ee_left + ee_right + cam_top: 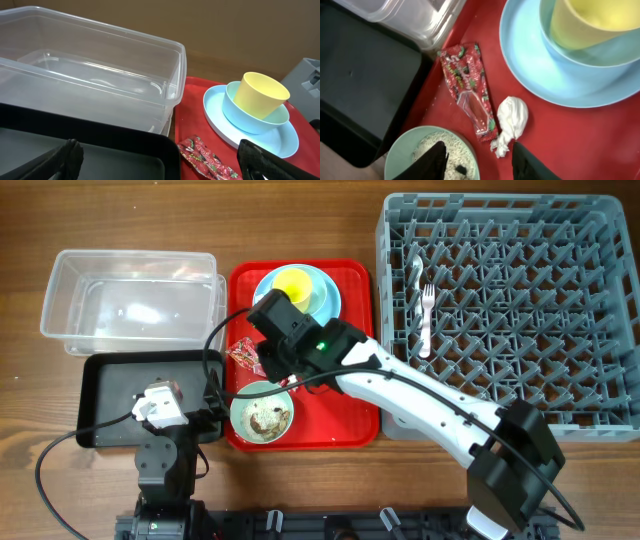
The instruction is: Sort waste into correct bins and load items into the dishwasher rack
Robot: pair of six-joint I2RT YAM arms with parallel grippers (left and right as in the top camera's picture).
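From overhead, the right arm hides the tissue and covers part of the wrapper and plate. In the right wrist view the green bowl runs off the bottom edge, the plate and yellow cup off the top and right. The left wrist view shows only a corner of the rack, and cuts the wrapper at the bottom.

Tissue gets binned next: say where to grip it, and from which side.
Probably from straight above, pinching the white tissue at its bulky upper wad: it lies low on the red tray, its lower tail thin, the red wrapper close beside it.
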